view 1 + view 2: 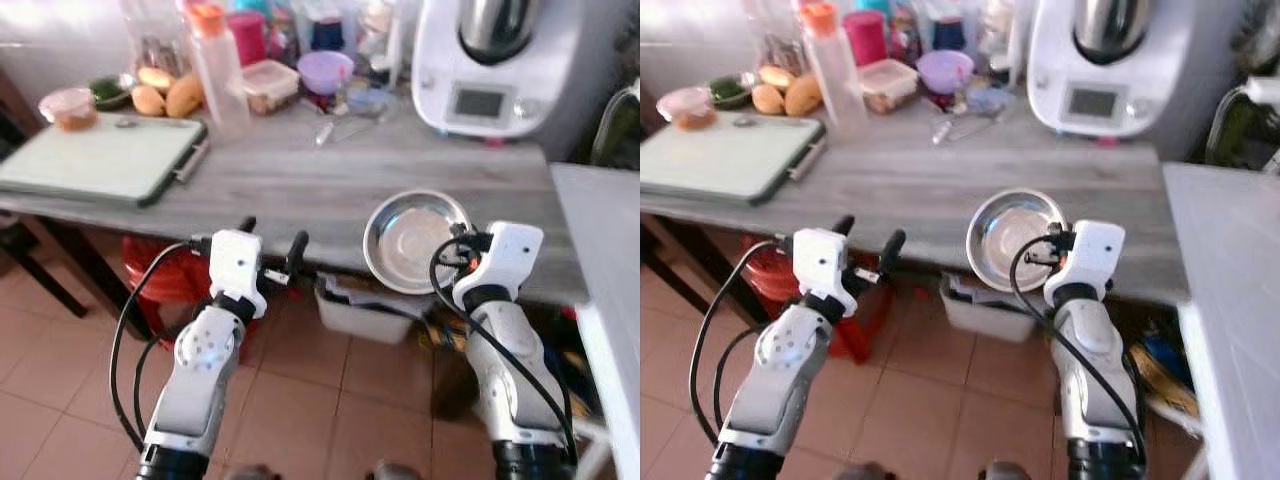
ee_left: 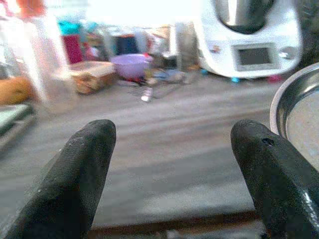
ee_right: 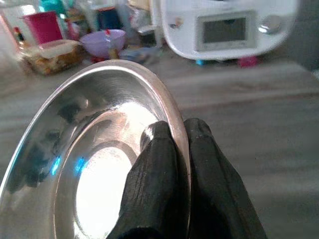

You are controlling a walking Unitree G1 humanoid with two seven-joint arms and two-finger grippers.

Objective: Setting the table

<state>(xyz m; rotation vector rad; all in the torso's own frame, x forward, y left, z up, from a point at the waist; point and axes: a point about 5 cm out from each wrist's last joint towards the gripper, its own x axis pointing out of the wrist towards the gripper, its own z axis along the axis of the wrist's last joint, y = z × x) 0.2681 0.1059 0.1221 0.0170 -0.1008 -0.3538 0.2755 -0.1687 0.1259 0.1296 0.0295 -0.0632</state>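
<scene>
A shiny steel plate [image 1: 415, 240] is held tilted over the front edge of the grey wooden table [image 1: 300, 180]. My right gripper [image 3: 175, 134] is shut on the plate's [image 3: 89, 149] right rim, one finger inside the dish and one outside. To the left, my left gripper [image 1: 272, 245] hangs open at the table's front edge with nothing between its fingers [image 2: 79, 164]; the steel plate's rim [image 2: 299, 114] lies beside it.
A white kitchen machine [image 1: 495, 65] stands at the back right. A green cutting board [image 1: 100, 160] lies at the left. Bottles, a purple bowl [image 1: 325, 70], food boxes and fruit crowd the back. A white counter [image 1: 610, 260] borders the right. Bins sit under the table.
</scene>
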